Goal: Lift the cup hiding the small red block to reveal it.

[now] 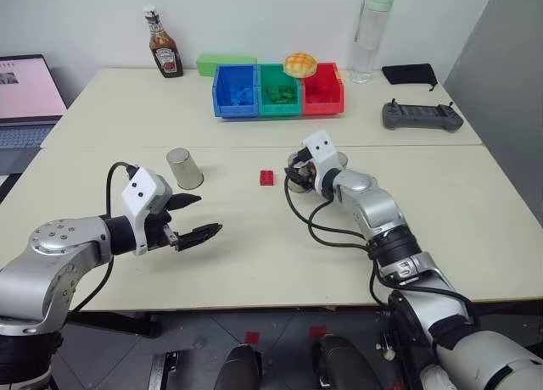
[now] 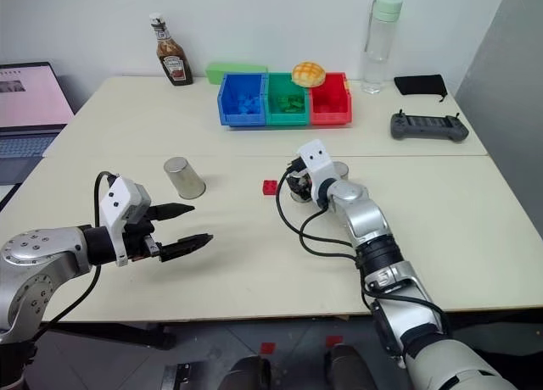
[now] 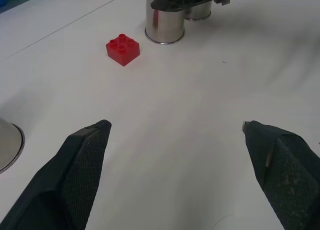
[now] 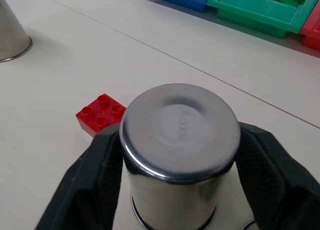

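With the tiny red studded brick point(image 1: 267, 177) already uncovered, the right gripper point(image 4: 177, 155) brackets the upturned silvery metal cup point(image 4: 179, 150) standing beside it, grip uncertain, and should next let go; the left gripper point(image 1: 193, 218) hangs released.

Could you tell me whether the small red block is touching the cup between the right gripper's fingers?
Apart. In the left wrist view a strip of bare table separates the small red block from the cup.
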